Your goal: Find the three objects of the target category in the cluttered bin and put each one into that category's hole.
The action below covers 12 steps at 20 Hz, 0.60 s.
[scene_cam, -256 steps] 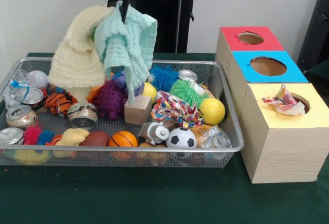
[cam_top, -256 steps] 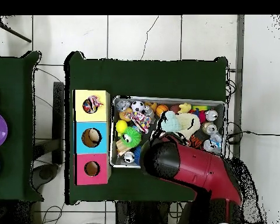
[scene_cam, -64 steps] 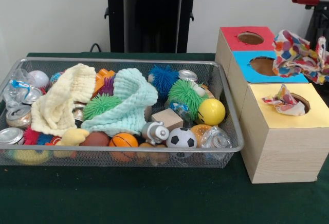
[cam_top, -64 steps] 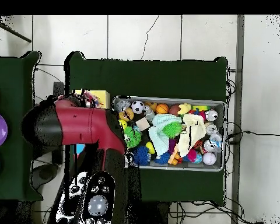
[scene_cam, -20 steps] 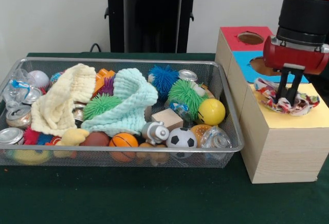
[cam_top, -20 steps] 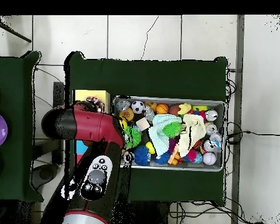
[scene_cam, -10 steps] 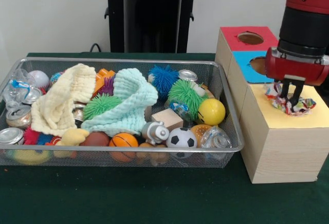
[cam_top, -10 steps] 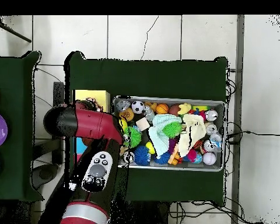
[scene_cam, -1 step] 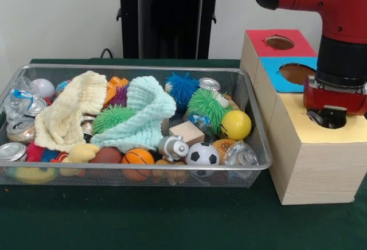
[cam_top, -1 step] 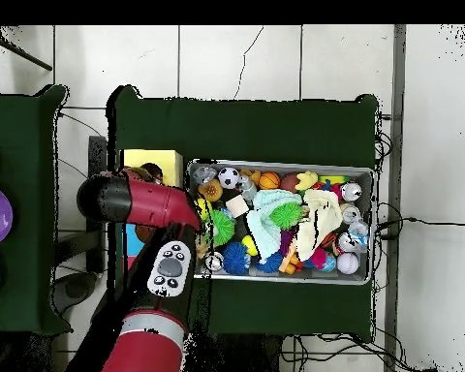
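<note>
1. Two towels, we see, lie in the wire bin (scene_cam, -1 step: 252,115) at left of frame: a cream cloth (scene_cam, -1 step: 66,115) and a mint cloth (scene_cam, -1 step: 143,115).
2. We find the tool (scene_cam, -1 step: 328,118) sunk into the yellow box's hole (scene_cam, -1 step: 338,125) at right; we cannot tell whether it is spread or pressed together.

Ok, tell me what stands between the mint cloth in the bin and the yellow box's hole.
The arm's wrist sits right over the yellow box's hole and blocks it. Between the mint cloth and the hole lie the green spiky ball, the yellow ball and the wire bin's right wall.
</note>
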Each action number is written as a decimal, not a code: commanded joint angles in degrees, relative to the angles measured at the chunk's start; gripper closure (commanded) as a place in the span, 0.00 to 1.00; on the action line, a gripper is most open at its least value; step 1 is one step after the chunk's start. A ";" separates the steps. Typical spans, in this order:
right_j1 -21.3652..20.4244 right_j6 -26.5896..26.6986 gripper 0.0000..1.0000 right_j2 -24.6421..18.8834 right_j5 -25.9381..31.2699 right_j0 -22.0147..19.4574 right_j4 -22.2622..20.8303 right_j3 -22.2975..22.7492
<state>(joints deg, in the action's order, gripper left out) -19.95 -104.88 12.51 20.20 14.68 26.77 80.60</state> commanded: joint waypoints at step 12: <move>3.03 -15.32 1.00 3.94 6.43 3.87 0.16 -0.53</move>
<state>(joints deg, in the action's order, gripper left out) -19.28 -104.88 15.46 19.30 16.90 26.68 79.92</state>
